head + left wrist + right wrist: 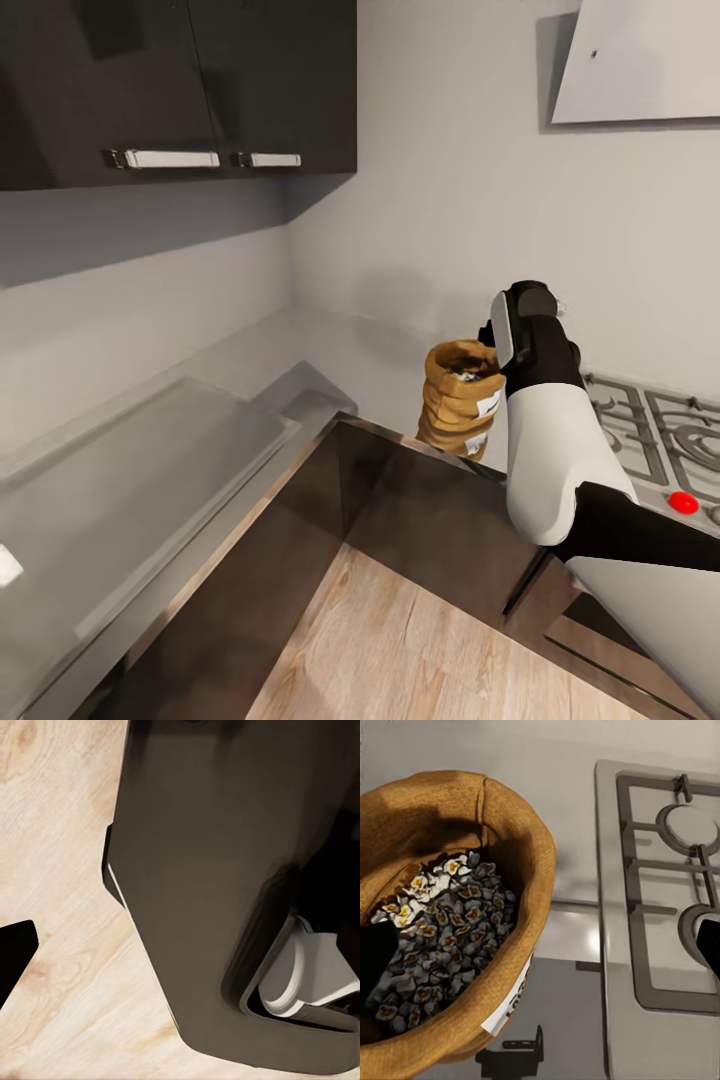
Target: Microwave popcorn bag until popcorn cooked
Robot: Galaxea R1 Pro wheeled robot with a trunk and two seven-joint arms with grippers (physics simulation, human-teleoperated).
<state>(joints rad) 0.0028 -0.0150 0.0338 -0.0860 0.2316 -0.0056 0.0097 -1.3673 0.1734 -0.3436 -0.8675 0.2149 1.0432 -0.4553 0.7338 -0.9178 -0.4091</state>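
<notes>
from the head view my right gripper (487,352) is hidden behind its own wrist, and in its wrist view i catch just two dark fingertips (376,952) at the frame edges, spread wide, one inside the popcorn bag (461,398) and one outside. the right arm (548,440) reaches forward over the countertop (330,345), wrist at the bag's rim beside the stove (650,430). the bag stands upright, brown burlap, rolled mouth open on popcorn (435,937), a greyish speckled heap; left gripper state i cannot tell.
</notes>
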